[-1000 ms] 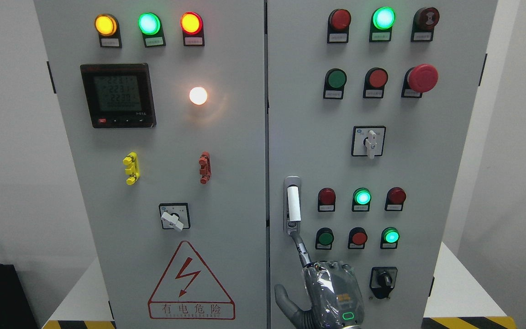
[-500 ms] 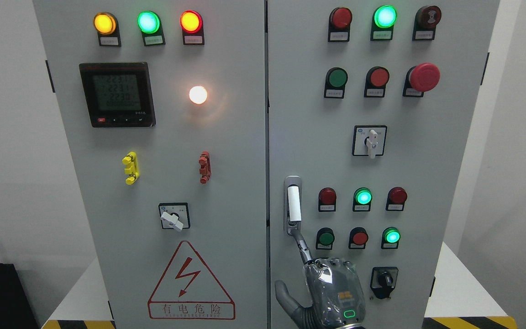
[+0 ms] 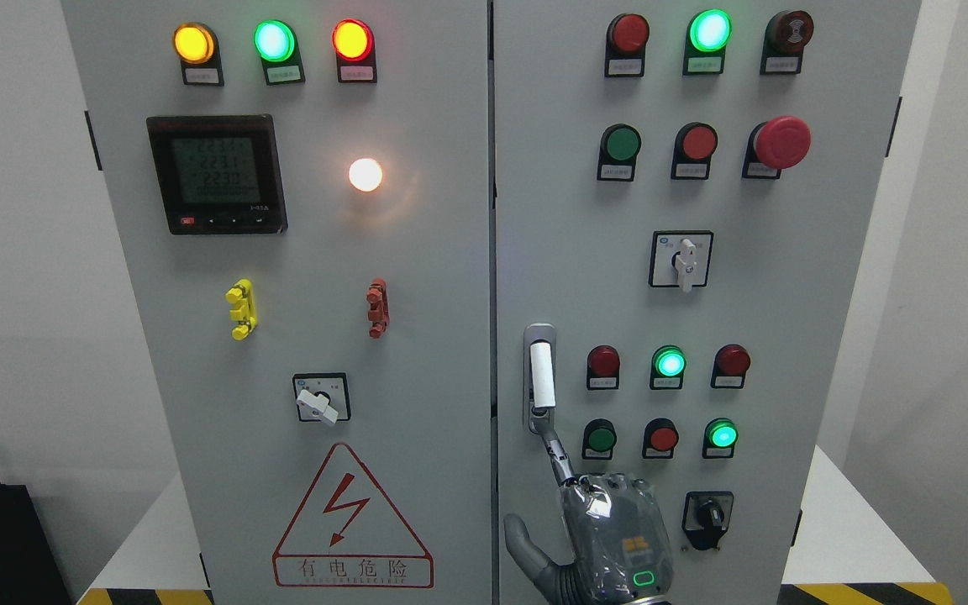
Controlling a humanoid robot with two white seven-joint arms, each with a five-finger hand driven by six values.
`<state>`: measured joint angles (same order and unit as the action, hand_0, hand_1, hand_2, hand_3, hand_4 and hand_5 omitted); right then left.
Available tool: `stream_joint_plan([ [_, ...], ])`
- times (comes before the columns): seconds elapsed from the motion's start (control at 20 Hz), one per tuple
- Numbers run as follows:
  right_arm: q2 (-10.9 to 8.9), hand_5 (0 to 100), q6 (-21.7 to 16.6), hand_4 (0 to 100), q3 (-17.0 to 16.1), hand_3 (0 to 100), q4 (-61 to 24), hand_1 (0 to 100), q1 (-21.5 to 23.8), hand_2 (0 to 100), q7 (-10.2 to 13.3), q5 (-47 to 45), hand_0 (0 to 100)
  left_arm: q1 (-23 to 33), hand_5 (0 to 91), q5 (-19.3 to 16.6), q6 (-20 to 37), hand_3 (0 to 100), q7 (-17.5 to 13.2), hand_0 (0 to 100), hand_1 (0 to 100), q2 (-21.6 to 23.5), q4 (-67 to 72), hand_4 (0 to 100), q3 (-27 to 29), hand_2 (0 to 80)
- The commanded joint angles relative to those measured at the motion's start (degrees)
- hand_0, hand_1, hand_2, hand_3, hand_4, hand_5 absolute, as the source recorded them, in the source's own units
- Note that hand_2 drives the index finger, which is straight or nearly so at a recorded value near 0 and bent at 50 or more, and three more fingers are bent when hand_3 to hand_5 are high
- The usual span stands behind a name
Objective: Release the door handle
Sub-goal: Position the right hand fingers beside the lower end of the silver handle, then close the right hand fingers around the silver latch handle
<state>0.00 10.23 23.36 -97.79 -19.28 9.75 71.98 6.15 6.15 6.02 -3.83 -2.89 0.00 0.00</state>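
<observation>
Right hand (image 3: 610,538), one finger (image 3: 553,449) touching one door handle (image 3: 541,378).

Head view, single camera: mounted on the robot's head, facing a grey two-door control cabinet (image 3: 450,252) head-on and close, its doors filling most of the frame. Aim is level to slightly downward. White wall (image 3: 13,294) shows at both margins; cabinet top and base are cropped.

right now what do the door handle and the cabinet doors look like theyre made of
Door handle: a white matte grip, probably plastic, in a shiny silver frame that looks like polished metal. Cabinet doors: flat light-grey panels with an even, low-sheen coat, likely painted sheet metal.
</observation>
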Motion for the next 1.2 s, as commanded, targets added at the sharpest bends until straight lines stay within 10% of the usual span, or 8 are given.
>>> stream_joint_plan([
  [0.0, -0.70, 100, -1.00, 100, -0.42, 100, -0.38, 37, 0.47, 5, 2.28, -0.08, 37, 0.01, 0.0, 0.00, 0.05, 0, -0.04, 12, 39, -0.01, 1.14, 0, -0.79, 0.0],
  [0.3, -1.49, 100, -2.14, 97, -3.67, 100, -0.47, 38, 3.01, 62, 5.63, -0.70, 43, 0.01, 0.0, 0.00, 0.05, 0, -0.04, 12, 39, -0.02, 1.14, 0, -0.79, 0.0],
  [1.15, 0.35, 99, -4.60, 94, -4.11, 100, -1.70, 19, 1.26, 89, 6.77, -2.02, 33, 0.01, 0.0, 0.00, 0.05, 0, -0.04, 12, 39, -0.02, 1.14, 0, -0.79, 0.0],
])
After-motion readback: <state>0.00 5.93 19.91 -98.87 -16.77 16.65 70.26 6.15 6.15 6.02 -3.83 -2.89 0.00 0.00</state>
